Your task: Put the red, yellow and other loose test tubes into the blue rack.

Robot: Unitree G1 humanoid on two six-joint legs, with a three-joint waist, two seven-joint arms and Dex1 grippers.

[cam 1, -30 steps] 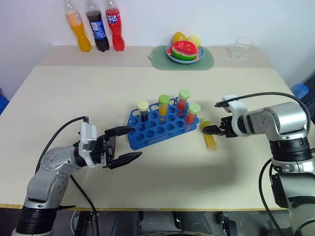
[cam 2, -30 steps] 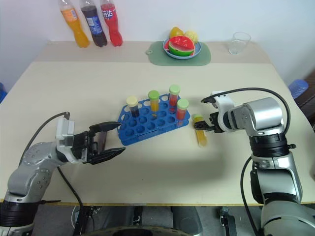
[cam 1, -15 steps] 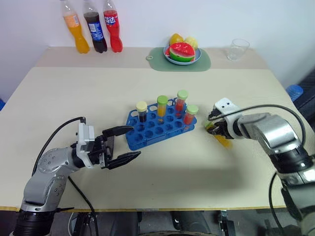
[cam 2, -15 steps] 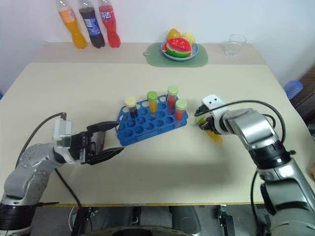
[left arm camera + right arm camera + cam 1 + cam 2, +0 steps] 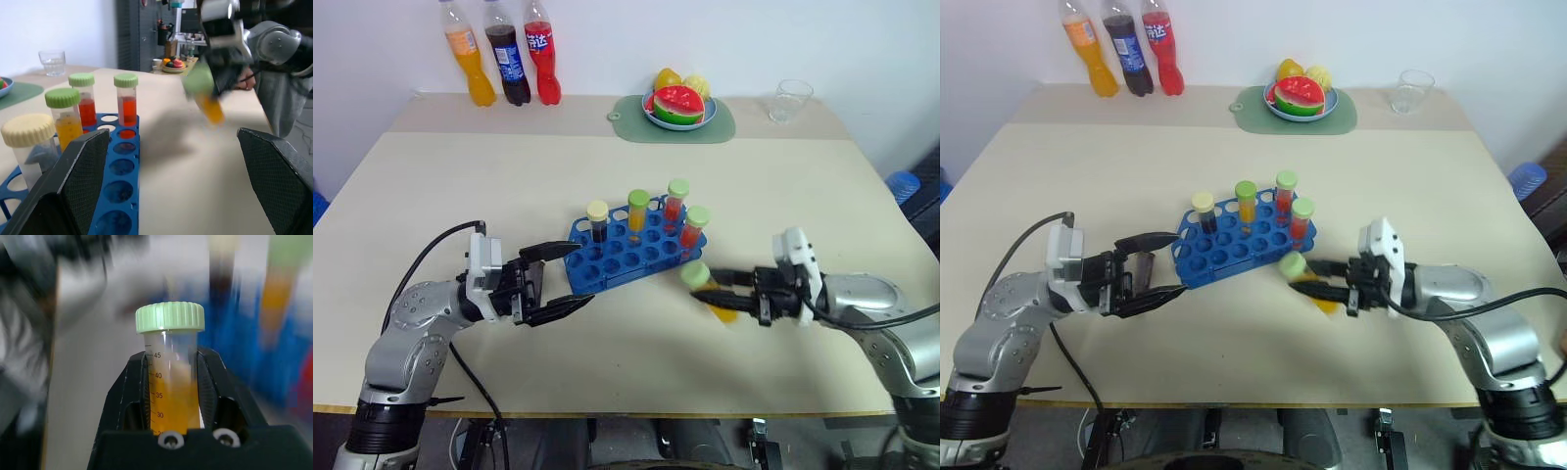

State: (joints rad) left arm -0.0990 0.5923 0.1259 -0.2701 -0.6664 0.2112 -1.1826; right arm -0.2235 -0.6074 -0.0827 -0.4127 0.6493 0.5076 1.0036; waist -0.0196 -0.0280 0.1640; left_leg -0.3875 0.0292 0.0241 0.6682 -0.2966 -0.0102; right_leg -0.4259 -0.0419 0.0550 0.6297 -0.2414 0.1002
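Two hands: right hand clamps orange tube, left hand gapes by rack

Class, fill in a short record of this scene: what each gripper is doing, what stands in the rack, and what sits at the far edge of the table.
right gripper: shut on the yellow tube, lifted beside the rack
left gripper: open, at the rack's near corner, holding nothing
blue rack: four capped tubes standing upright
far edge: three bottles, fruit plate, clear cup
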